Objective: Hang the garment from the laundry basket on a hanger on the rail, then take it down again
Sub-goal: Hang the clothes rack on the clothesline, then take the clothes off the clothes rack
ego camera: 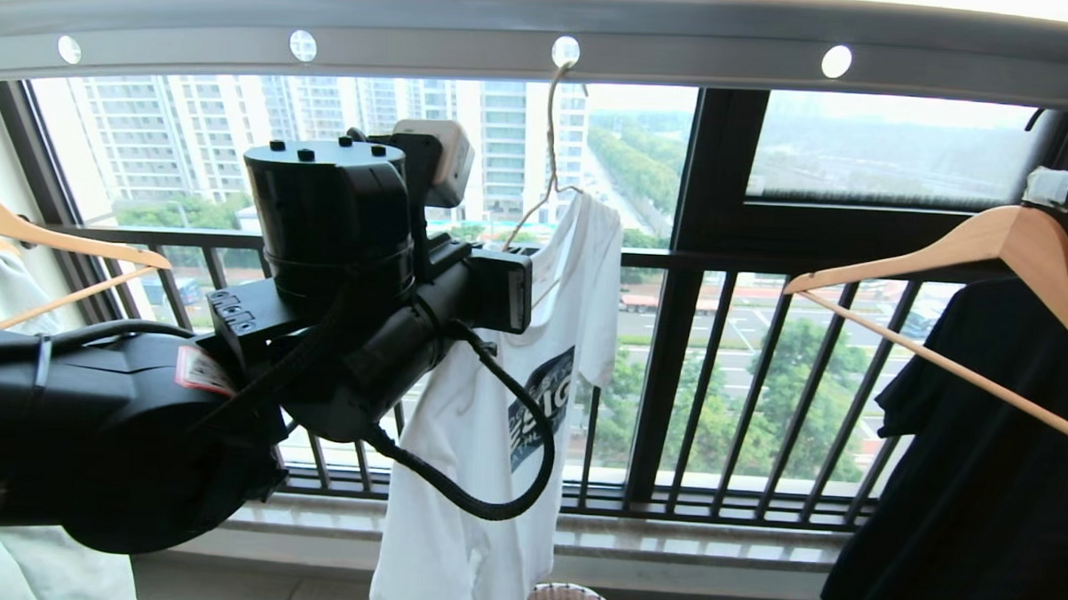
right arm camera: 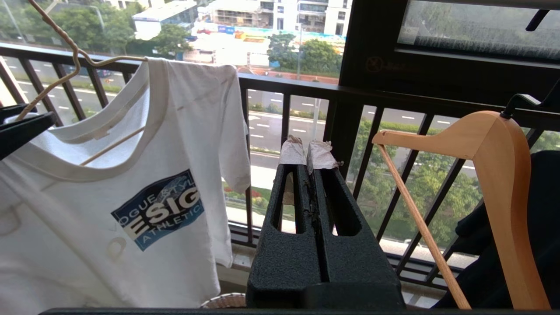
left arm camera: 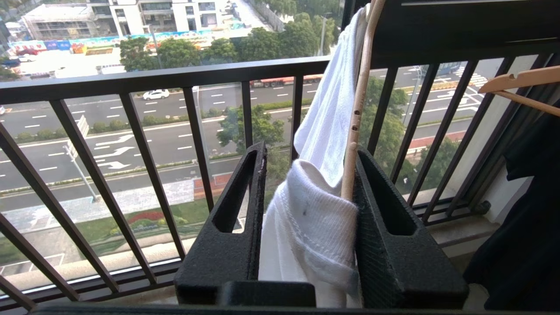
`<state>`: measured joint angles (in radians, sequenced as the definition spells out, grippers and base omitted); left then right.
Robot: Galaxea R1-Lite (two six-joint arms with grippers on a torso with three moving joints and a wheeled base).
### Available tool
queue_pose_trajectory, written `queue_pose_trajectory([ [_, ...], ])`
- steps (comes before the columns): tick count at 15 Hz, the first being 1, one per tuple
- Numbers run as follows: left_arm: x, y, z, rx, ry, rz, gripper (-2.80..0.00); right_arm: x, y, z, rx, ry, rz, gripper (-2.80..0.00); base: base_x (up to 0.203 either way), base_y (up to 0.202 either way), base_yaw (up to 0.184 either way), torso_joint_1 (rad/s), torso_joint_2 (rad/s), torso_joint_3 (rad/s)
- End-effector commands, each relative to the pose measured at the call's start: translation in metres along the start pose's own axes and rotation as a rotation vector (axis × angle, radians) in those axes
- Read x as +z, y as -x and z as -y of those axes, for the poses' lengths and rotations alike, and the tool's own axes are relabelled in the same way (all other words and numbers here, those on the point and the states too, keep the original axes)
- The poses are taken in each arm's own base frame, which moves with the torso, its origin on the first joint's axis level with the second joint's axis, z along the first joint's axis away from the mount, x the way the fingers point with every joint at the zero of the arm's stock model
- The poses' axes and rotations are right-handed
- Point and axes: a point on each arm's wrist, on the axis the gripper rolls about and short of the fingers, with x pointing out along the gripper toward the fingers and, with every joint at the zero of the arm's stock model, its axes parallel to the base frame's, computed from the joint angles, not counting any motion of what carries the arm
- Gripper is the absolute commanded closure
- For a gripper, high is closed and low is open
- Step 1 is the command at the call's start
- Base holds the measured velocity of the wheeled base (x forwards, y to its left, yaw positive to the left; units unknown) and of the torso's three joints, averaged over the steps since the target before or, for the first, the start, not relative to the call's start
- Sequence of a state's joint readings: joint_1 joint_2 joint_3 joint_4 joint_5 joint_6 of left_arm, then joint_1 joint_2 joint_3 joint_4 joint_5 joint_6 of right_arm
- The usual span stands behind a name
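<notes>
Between the left gripper's (left arm camera: 308, 175) parted black fingers (left arm camera: 385, 205) sit a fold of the white T-shirt (ego camera: 486, 405) and an arm of the thin hanger (left arm camera: 356, 113); the jaws stand partly open, cloth resting against 1 pad, so I judge the hold loose or letting go. That hanger's hook sits in a hole of the grey rail (ego camera: 543, 29) at 12 o'clock, the shirt draped beneath it. Hanging looks done; letting go and backing the gripper away remains. Over at 3 o'clock the right gripper (right arm camera: 310, 153) waits pinched shut, empty. Wooden hangers (ego camera: 971, 253) and a black shirt (ego camera: 981, 458) crowd 3 o'clock; the laundry basket's (ego camera: 577, 595) rim peeks at 6 o'clock.
</notes>
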<state>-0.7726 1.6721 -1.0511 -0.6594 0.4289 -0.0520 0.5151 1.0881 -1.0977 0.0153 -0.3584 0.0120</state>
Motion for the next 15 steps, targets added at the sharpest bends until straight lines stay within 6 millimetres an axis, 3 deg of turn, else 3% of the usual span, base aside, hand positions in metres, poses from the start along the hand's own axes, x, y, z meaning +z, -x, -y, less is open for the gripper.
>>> queue_pose_trajectory([
  [1, 0.010, 0.008, -0.002, -0.004, -0.002, 0.029, -2.80, 0.000, 0.000, 0.000, -0.002, 0.000, 0.000, 0.00, 0.000, 0.000, 0.000, 0.000, 0.00, 0.000],
  [4, 0.037, 0.040, -0.002, -0.049, 0.022, 0.070, -2.80, 0.001, 0.000, 0.000, -0.002, -0.001, 0.003, 0.00, 0.000, 0.000, 0.000, 0.000, 0.00, 0.000],
  [8, 0.083, 0.118, -0.020, -0.140, 0.085, 0.098, -2.80, 0.001, 0.000, 0.000, -0.003, -0.001, 0.002, 0.00, 0.000, 0.000, 0.000, 0.000, 0.00, 0.000],
  [10, 0.092, 0.149, -0.037, -0.118, 0.096, 0.094, -2.80, 0.001, 0.001, 0.000, -0.003, -0.001, 0.001, 0.00, 0.000, 0.000, 0.000, 0.000, 0.00, 0.000],
  [11, 0.091, 0.159, -0.044, -0.071, 0.094, 0.085, 0.00, 0.001, 0.001, 0.000, -0.003, 0.000, 0.000, 0.00, 0.000, 0.000, 0.000, 0.000, 0.00, 0.000],
  [15, 0.073, 0.190, -0.077, 0.036, 0.055, 0.036, 0.00, -0.003, -0.001, -0.001, 0.002, 0.008, -0.027, 0.00, 0.000, 0.000, 0.000, 0.000, 0.00, 0.000],
])
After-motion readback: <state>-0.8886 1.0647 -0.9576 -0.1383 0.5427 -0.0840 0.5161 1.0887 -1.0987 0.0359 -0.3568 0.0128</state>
